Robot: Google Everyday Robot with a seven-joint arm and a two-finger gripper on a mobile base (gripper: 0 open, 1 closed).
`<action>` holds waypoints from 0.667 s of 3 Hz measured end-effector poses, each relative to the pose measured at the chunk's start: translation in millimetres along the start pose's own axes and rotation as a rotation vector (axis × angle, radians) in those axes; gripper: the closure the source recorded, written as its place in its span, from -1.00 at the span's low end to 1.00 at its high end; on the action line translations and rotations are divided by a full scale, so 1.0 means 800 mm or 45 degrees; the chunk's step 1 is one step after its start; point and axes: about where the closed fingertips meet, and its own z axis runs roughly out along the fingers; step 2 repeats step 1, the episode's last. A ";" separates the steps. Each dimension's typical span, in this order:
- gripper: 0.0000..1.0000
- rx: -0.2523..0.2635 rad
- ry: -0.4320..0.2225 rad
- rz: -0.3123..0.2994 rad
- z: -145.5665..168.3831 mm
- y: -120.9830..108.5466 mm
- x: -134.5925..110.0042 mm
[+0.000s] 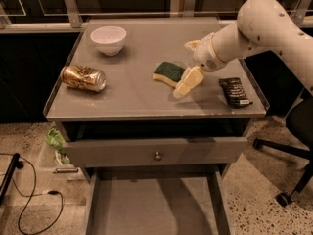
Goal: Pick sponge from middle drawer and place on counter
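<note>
Green sponge [168, 73] beside cream jaws

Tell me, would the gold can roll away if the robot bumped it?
Probably yes: the can lies on its side on the counter, so a nudge would likely set it rolling. The raised rim might stop it. It looks like a drink can, so probably light. The gripper is across the counter, open beside the sponge.

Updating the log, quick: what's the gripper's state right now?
Gripper: open over the counter, holding nothing; the sponge lies on the counter beside it.
</note>
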 end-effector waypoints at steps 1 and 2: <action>-1.00 0.000 0.000 0.000 0.000 0.000 0.000; -1.00 0.000 0.000 0.000 0.000 0.000 0.000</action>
